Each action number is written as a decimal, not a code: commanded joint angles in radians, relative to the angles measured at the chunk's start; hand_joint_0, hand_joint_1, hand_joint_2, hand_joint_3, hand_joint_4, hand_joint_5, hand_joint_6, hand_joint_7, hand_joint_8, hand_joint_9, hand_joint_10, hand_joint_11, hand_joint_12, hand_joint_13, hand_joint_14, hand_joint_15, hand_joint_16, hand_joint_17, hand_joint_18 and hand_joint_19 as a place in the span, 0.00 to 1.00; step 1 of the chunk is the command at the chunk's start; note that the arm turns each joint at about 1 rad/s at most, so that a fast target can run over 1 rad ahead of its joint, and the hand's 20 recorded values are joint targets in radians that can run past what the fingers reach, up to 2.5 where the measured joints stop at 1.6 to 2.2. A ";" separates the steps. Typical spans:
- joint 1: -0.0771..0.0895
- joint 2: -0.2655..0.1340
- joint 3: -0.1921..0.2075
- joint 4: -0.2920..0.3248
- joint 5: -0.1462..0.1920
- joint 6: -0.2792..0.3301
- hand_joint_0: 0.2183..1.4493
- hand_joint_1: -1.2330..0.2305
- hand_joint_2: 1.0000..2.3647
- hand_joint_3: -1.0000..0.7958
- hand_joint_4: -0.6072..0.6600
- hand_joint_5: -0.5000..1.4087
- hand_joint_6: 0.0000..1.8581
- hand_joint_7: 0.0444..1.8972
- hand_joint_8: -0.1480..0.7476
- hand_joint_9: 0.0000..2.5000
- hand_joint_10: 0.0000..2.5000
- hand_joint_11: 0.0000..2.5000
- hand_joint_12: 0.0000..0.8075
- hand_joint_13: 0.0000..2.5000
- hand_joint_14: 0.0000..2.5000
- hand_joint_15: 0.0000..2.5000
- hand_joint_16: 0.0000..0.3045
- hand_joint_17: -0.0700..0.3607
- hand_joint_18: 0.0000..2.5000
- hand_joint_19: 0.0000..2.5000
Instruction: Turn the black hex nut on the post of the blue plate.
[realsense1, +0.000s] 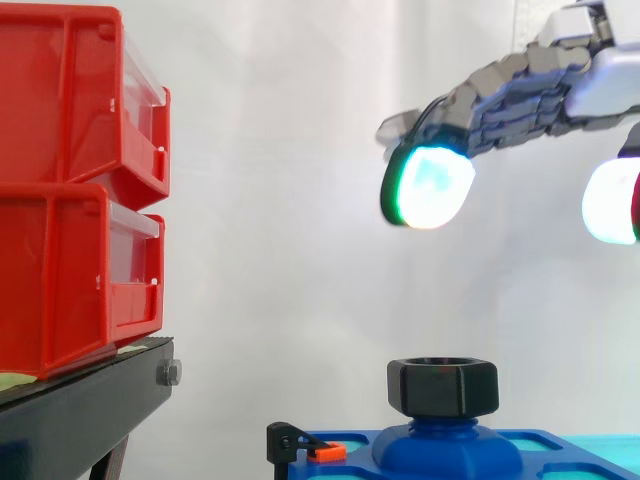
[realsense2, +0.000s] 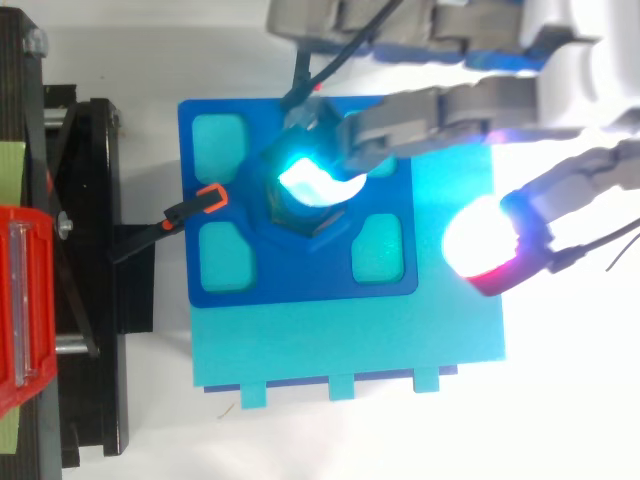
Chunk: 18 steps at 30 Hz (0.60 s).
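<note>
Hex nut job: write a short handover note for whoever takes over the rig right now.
Hand: open, fingers stretched out, hovering above the black hex nut, with clear air between them in the side view.
Nut: seated at the centre of the blue plate.
Done: a finger is over the nut but the hand is not yet lined up, with no grip on it.
Left: line up, lower, close on the nut, turn it.

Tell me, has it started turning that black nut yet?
Done: nothing on the nut itself; it sits untouched on the plate. In hand: the open hand hovers above the nut, with clear air between them. Left: line up, lower, grip the nut and turn it.
</note>
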 joint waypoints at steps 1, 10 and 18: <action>0.010 -0.035 0.010 0.038 0.001 0.015 0.22 0.26 0.00 0.28 0.47 0.10 0.27 0.32 0.31 0.00 0.00 0.00 0.39 0.00 0.00 0.00 0.15 0.41 0.00 0.02; 0.019 -0.085 0.018 0.086 -0.002 0.030 0.22 0.28 0.00 0.28 0.48 0.10 0.27 0.32 0.32 0.00 0.00 0.00 0.40 0.00 0.00 0.00 0.16 0.41 0.00 0.02; 0.016 -0.144 0.021 0.144 -0.014 0.069 0.23 0.29 0.00 0.28 0.48 0.10 0.27 0.32 0.31 0.00 0.00 0.00 0.39 0.00 0.00 0.00 0.15 0.40 0.00 0.02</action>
